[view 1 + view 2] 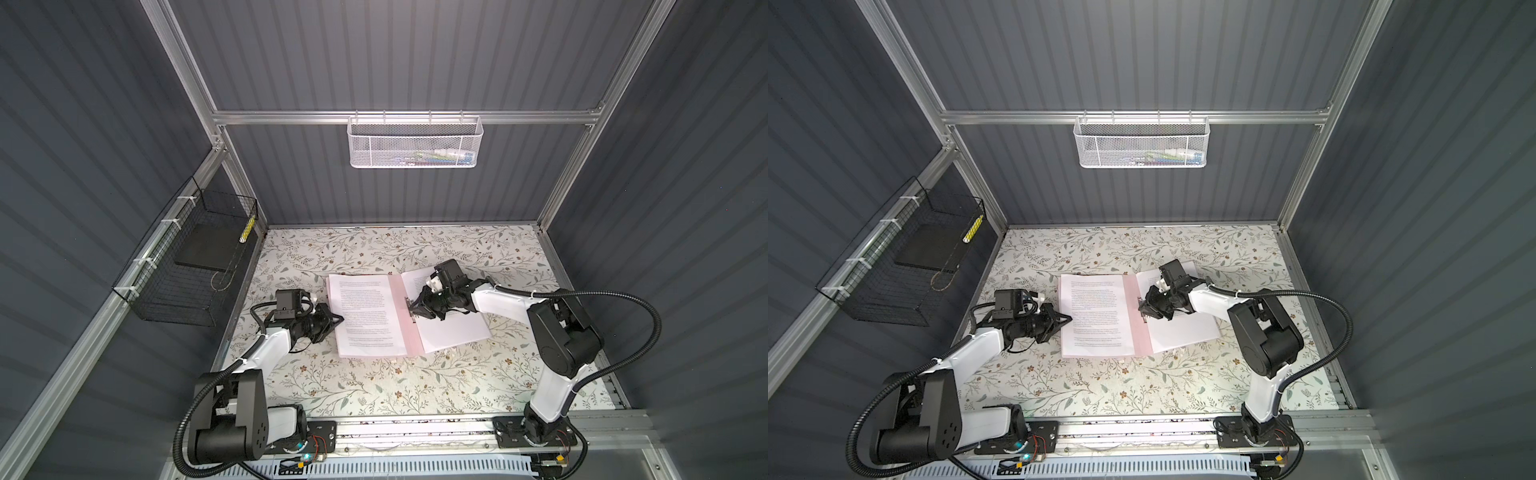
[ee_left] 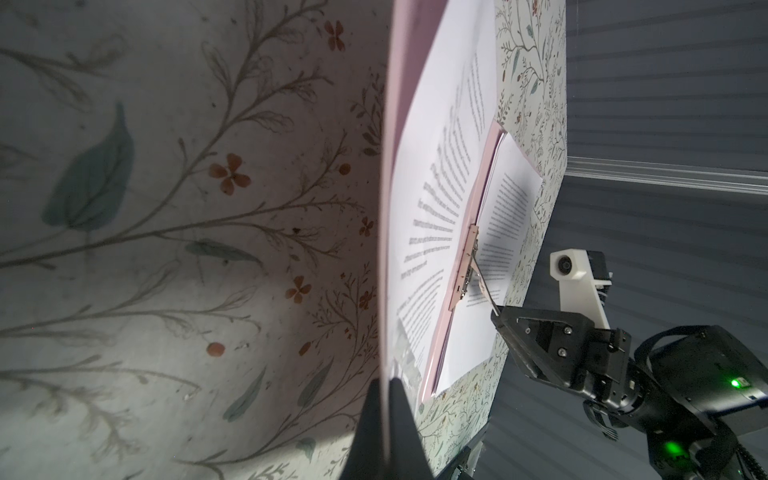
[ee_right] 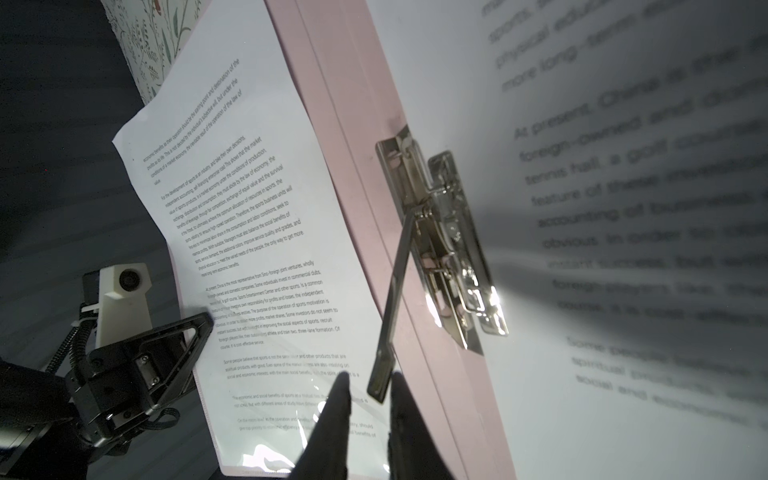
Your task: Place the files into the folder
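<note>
1 folder [image 1: 409, 336], L end effector [image 2: 384, 384] clamped on edge; R end effector [image 3: 370, 380] apart round clip lever [image 3: 395, 299].

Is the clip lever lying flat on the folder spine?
No, in the right wrist view the clip lever stands raised off the metal clip on the folder, its tip between the fingers of the right tool.

I see folder [image 1: 409, 338] pale pink, files [image 1: 365, 316] white w/ black txt blocks. Clip [image 3: 444, 232] shiny silver. Table [image 1: 374, 390] cream w/ grey-green leaf sprigs & small red-brown flowers. Wall basket [image 1: 415, 145] white mesh, side basket [image 1: 174, 286] black wire.
</note>
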